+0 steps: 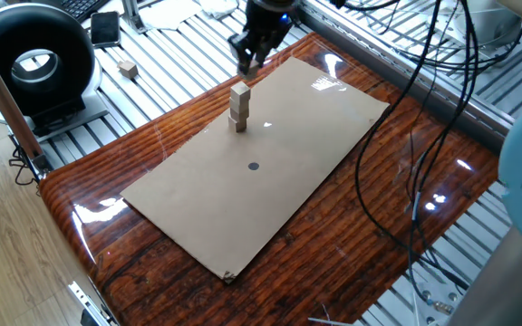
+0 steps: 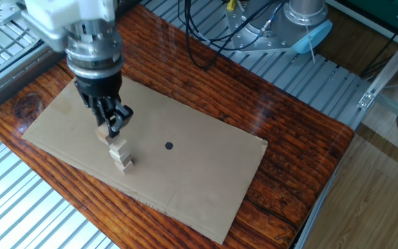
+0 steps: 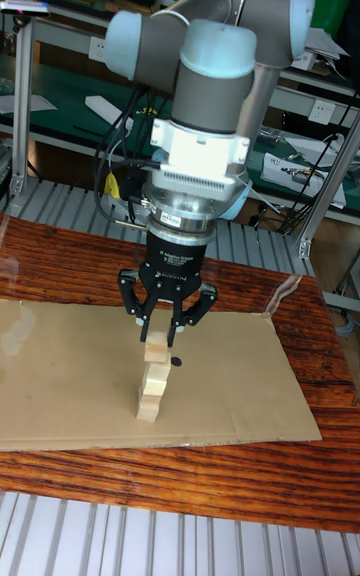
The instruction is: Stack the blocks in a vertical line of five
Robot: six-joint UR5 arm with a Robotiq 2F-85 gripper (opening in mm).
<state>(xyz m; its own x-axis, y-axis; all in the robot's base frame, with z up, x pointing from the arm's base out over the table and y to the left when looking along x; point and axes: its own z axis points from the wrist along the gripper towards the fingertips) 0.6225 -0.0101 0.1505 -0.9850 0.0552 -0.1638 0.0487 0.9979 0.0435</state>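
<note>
A short stack of light-tan wooden blocks point(image 1: 239, 107) stands on the cardboard sheet point(image 1: 270, 172); it shows too in the other fixed view as the stack point(image 2: 121, 155) and in the tall view as the stack point(image 3: 151, 392). My gripper point(image 2: 108, 129) is shut on one more block point(image 2: 103, 133), holding it just above the stack's top and slightly off to one side. In the tall view the gripper point(image 3: 158, 342) has the held block point(image 3: 157, 350) almost touching the top of the stack. A single loose block point(image 1: 128, 68) lies on the metal slats beyond the table.
A black dot point(image 1: 253, 166) marks the cardboard near its middle. The glossy wooden table point(image 1: 152, 263) is ringed by metal slats. A black round device point(image 1: 34, 63) stands at the far left. Cables point(image 1: 406, 136) hang over the table's right side.
</note>
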